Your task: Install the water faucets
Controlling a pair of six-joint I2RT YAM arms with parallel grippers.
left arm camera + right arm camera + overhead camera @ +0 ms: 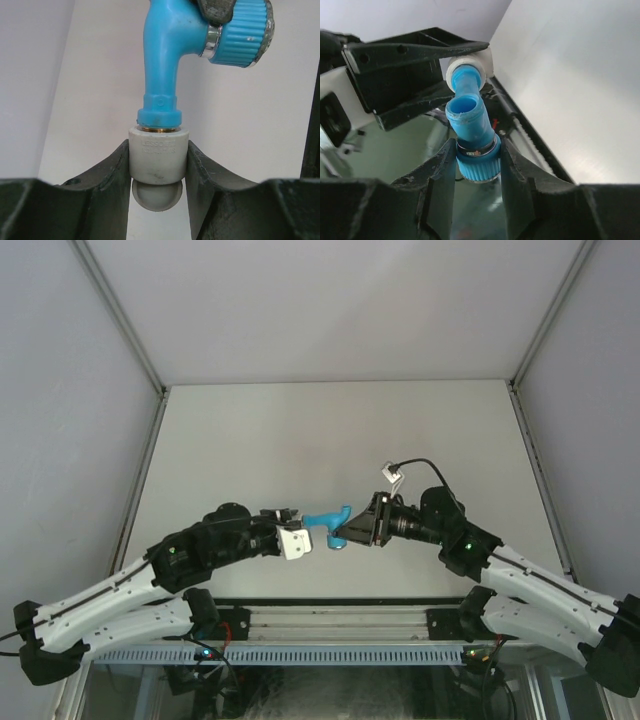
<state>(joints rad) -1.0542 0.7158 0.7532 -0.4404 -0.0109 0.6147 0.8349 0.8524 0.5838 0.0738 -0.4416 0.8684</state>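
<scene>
The blue water faucet (328, 521) hangs in the air between both grippers, above the table's near edge. My left gripper (300, 540) is shut on the white-grey pipe fitting (159, 157). The faucet's (162, 65) collar sits on the fitting's mouth, with a thin brass ring showing at the joint. My right gripper (347, 534) is shut on the faucet's ribbed blue handle (479, 167). In the right wrist view the open spout (465, 107) faces the camera, and the fitting (487, 62) and the left gripper's fingers (420, 75) lie behind it.
The grey table top (340, 430) stretches behind the arms, bounded by grey walls and metal corner posts (135, 340). The rail (330, 620) with both arm bases runs along the near edge. A cable with a white plug (392, 476) loops above the right wrist.
</scene>
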